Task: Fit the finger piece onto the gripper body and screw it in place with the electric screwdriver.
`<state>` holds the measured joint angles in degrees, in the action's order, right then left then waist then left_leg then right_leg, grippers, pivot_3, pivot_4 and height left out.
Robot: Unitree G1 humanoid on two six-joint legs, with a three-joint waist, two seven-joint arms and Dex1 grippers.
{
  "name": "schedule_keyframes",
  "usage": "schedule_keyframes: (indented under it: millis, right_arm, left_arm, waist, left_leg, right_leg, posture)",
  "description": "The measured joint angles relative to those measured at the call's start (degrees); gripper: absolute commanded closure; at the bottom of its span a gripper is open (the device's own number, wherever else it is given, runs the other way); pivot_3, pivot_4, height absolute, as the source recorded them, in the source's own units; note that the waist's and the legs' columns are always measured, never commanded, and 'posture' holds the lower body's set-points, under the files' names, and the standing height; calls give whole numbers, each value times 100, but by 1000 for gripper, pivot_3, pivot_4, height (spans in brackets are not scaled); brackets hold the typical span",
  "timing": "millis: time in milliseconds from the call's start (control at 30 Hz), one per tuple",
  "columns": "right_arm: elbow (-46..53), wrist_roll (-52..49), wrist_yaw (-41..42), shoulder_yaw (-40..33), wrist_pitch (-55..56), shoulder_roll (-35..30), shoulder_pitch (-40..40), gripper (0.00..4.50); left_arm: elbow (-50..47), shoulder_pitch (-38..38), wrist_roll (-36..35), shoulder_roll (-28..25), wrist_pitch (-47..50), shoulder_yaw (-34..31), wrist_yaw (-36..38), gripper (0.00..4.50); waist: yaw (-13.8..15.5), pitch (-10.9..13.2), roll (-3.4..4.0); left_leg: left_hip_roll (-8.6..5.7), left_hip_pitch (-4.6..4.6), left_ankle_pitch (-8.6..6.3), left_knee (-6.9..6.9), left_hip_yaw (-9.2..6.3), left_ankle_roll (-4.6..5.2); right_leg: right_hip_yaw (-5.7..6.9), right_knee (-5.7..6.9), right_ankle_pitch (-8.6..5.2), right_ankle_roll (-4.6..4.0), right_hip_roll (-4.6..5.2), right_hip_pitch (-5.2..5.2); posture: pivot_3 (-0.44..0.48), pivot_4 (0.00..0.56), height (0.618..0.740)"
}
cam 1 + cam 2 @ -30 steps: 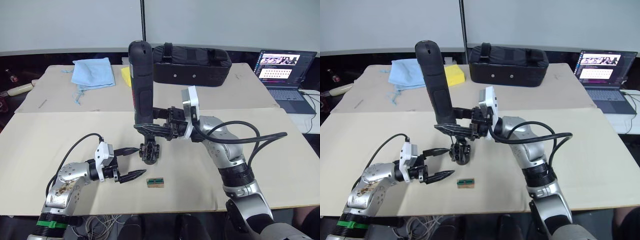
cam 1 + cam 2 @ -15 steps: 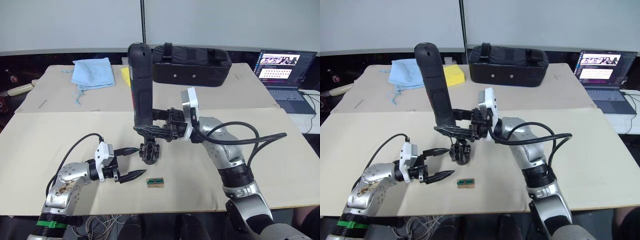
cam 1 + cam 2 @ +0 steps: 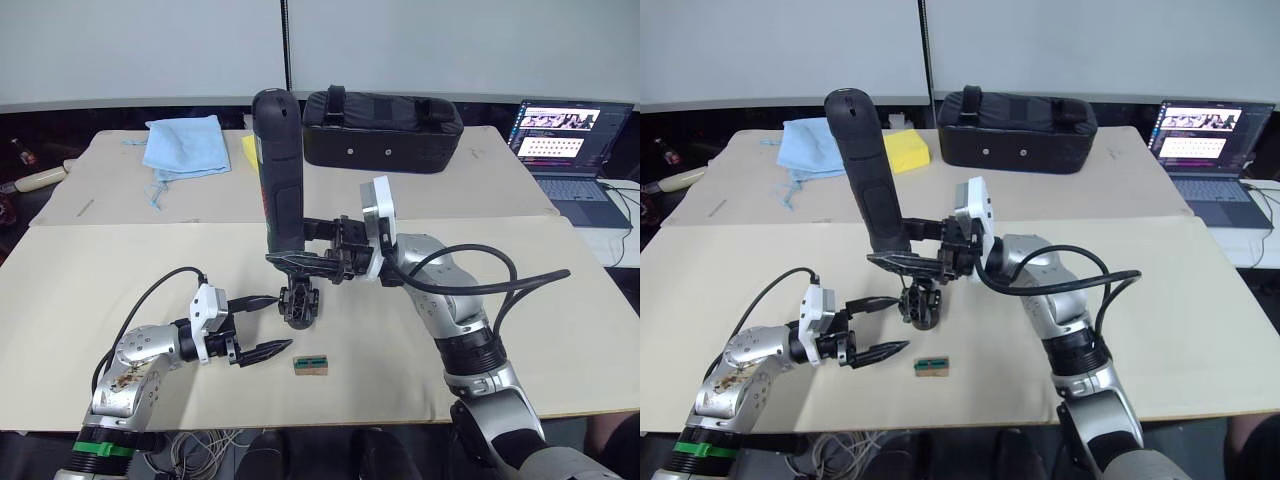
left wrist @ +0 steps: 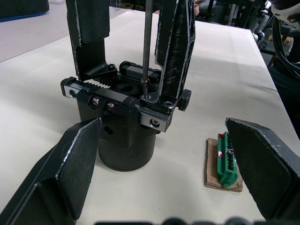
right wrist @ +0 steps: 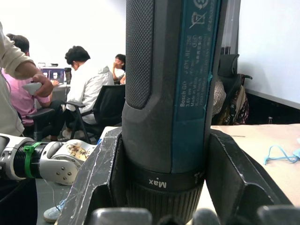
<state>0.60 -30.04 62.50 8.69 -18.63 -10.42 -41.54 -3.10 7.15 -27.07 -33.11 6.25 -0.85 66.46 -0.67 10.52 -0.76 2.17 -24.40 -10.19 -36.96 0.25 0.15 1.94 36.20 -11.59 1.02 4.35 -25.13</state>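
Note:
The gripper body (image 3: 300,305) stands on the beige table (image 3: 120,260); in the left wrist view the gripper body (image 4: 119,117) carries two upright black fingers. The finger piece (image 4: 176,47) stands on its bracket, and the thin metal bit (image 4: 146,47) comes down right beside its foot onto a screw. My right gripper (image 3: 300,262) is shut on the electric screwdriver (image 3: 278,170), holding it nearly upright over the body, with the screwdriver's barrel (image 5: 168,93) clamped between the two fingers. My left gripper (image 3: 282,322) rests open just left of the body, touching nothing.
A tiny brown-and-green box (image 3: 311,365) lies in front of the body. At the back are a black padded bag (image 3: 385,118), a blue cloth (image 3: 185,143) and a yellow sponge (image 3: 908,150). A laptop (image 3: 565,135) sits far right. Seated people (image 5: 93,89) show behind.
The screwdriver's top has leaned slightly to the left but my right gripper has stayed in place. The left arm and the gripper body have stayed put.

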Motion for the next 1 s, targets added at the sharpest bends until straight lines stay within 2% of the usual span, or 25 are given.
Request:
schedule_keyframes:
  millis: [367,1000]
  right_arm:
    - [-9,13,98,2,40,8,0,2572]
    - [-6,14,92,87,39,16,38,2572]
  left_arm:
    - [37,3,49,0,-7,36,-5,0]
    - [525,262,679,210,-78,347,-252,0]
  waist:
    - [0,0,0]
    - [0,0,-1]
  left_leg:
    - [0,0,0,0,0,0]
    - [0,1,0,0,0,0]
  right_leg:
    - [0,0,0,0,0,0]
    - [-1,3,0,0,-1,0]
  posture:
    - [0,150,740]
    - [0,150,740]
